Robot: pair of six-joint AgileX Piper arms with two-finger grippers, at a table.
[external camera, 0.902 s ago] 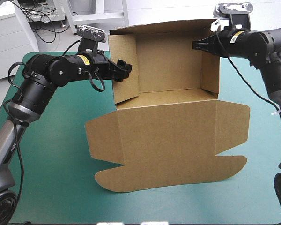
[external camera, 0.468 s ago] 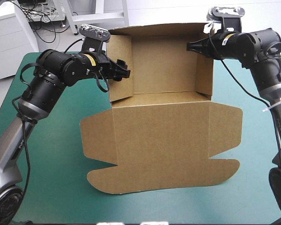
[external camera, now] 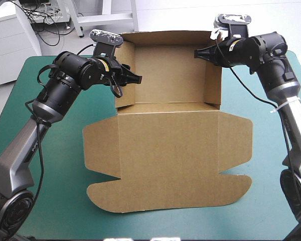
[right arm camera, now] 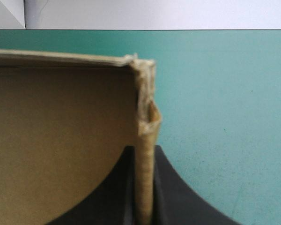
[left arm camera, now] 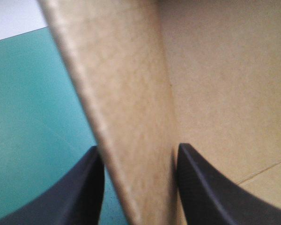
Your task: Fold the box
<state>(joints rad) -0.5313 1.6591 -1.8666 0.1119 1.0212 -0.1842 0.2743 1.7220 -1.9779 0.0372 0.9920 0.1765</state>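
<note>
Box (external camera: 168,155) walls stand raised: right claw (right arm camera: 143,151) clamps one, left claw (left arm camera: 138,149) is closing on another.

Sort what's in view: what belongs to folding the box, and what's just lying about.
Belongs to the job:
- the box, far walls raised, lid flat on the near side
- left pincer, closing on the left wall
- right pincer, shut on the right wall

Not part of it:
- the teal-green cover, only the surface under the box

Box (left arm camera: 131,117) wall blurred in left wrist view; rest cut off.
</note>
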